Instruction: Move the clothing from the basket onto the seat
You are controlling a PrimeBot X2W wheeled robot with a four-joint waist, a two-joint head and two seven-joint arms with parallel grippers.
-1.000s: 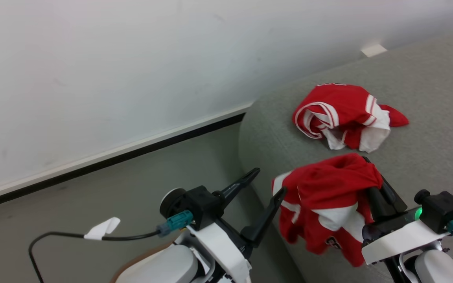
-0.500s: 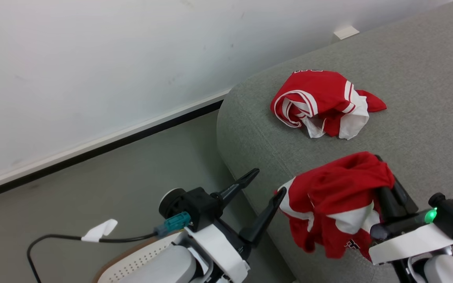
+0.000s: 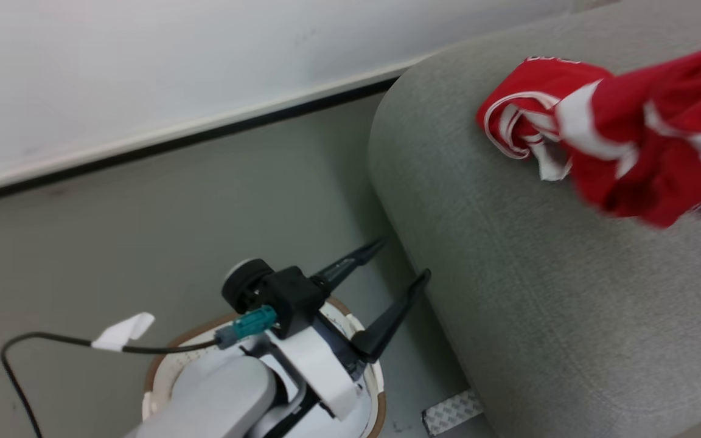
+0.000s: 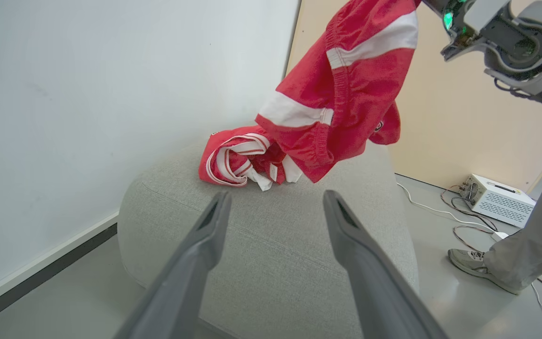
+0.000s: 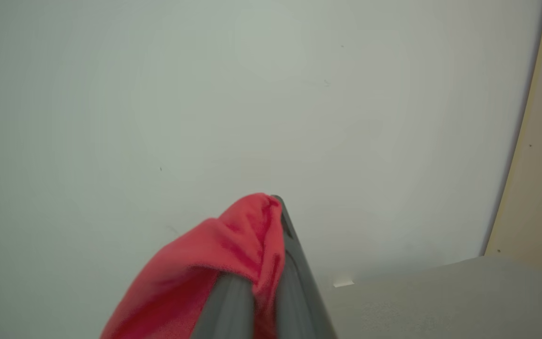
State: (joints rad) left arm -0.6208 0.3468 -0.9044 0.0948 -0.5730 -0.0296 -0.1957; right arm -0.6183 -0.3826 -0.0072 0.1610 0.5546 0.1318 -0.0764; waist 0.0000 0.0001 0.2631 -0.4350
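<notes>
Clothing [image 4: 341, 84] bright red (white stripes), crumpled

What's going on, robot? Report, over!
Right claw shut on held jersey, hanging above sofa. Left claw open, empty. Other jersey lying on sofa. Person's shoe on floor past sofa, not in path.

A plain white wall [image 3: 143, 67] meets a smooth grey-green floor [image 3: 143, 231] along a pale skirting edged by a dark strip [image 3: 174, 143]. A grey sofa [image 3: 509, 292] stands close to the wall, with a small white fitting [image 5: 344, 284] behind it. Beyond it rises a tan panel wall [image 4: 468, 117], with a white vented box [image 4: 497, 200] on the floor at its foot. The light is soft and even.
</notes>
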